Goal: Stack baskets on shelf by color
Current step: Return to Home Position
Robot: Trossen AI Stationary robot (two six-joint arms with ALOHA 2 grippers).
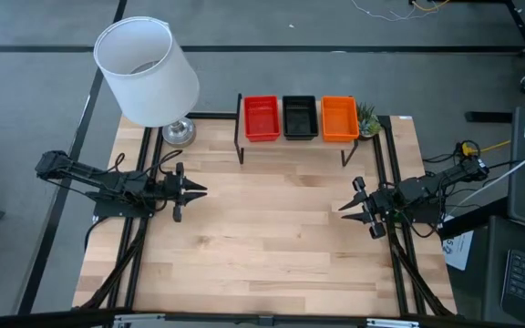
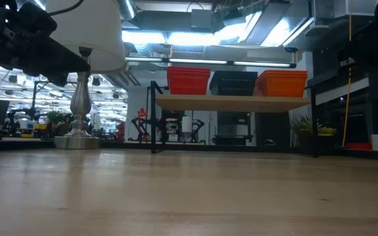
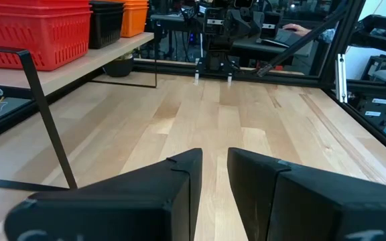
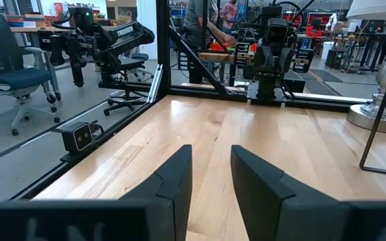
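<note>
The shelf (image 1: 290, 146) stands on thin black legs at the table's far middle. On its board sit a red basket (image 1: 262, 118), a black basket (image 1: 300, 117) and an orange basket (image 1: 339, 118) in a row, left to right. The low view shows the red basket (image 2: 188, 80), the black basket (image 2: 233, 82) and the orange basket (image 2: 282, 83) side by side on the shelf (image 2: 231, 103). How many are nested in each I cannot tell. My left gripper (image 1: 200, 189) hovers at the table's left, partly open and pointing right. My right gripper (image 1: 344, 206) hovers at the right, partly open and pointing left. Both hold nothing.
A lamp with a white shade (image 1: 146, 71) and a silver base (image 1: 178, 132) stands at the far left corner. A small plant (image 1: 367, 118) sits beside the shelf's right end. Bare wood lies between the two grippers. A person (image 4: 203, 20) stands in the room beyond the table.
</note>
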